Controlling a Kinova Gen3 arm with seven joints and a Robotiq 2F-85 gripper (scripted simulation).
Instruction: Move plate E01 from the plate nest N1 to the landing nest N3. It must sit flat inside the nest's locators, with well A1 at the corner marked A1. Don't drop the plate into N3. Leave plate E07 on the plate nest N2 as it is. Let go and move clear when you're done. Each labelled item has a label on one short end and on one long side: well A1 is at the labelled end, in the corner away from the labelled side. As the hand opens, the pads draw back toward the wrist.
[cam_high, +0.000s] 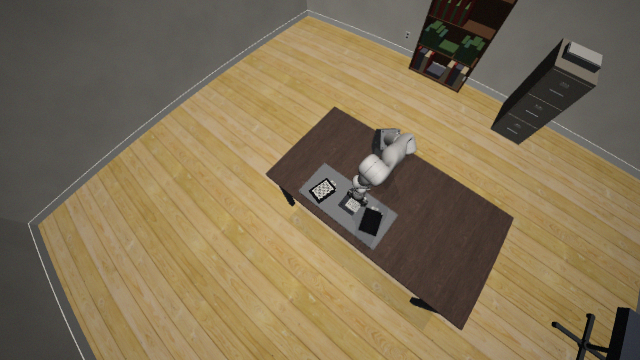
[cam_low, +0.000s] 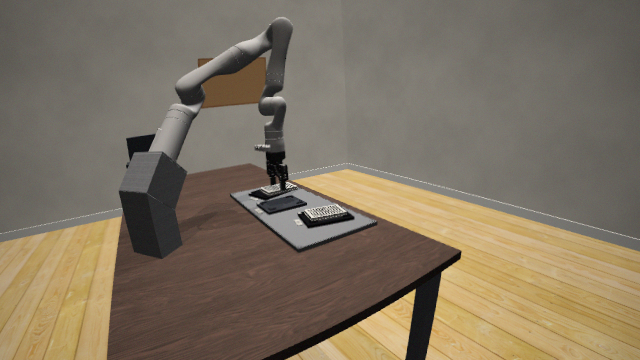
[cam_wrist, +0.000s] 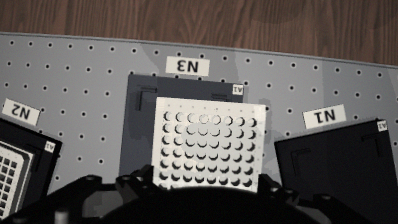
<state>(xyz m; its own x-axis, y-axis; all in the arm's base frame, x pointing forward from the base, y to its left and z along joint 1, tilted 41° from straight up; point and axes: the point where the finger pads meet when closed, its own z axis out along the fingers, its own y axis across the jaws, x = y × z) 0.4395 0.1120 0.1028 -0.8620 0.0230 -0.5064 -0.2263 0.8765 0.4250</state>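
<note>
My gripper (cam_wrist: 205, 181) is shut on plate E01 (cam_wrist: 207, 145), a white well plate, and holds it above the grey mat. In the wrist view the plate hangs over landing nest N3 (cam_wrist: 150, 110), a dark grey pad, covering its lower right part and turned slightly against its edges. The nest's A1 mark (cam_wrist: 238, 89) shows just past the plate's upper right corner. Plate nest N1 (cam_wrist: 340, 160) is black and bare at the right. Plate E07 (cam_wrist: 11, 172) sits on nest N2 (cam_wrist: 30, 150) at the left edge. The held plate also shows in the exterior view (cam_low: 274, 188).
The grey pegboard mat (cam_low: 300, 220) lies on the dark wooden table (cam_low: 240, 270). The arm's grey base block (cam_low: 150, 202) stands at the table's left. Labels N3 (cam_wrist: 187, 65), N1 (cam_wrist: 324, 116) and N2 (cam_wrist: 20, 111) sit beside their nests.
</note>
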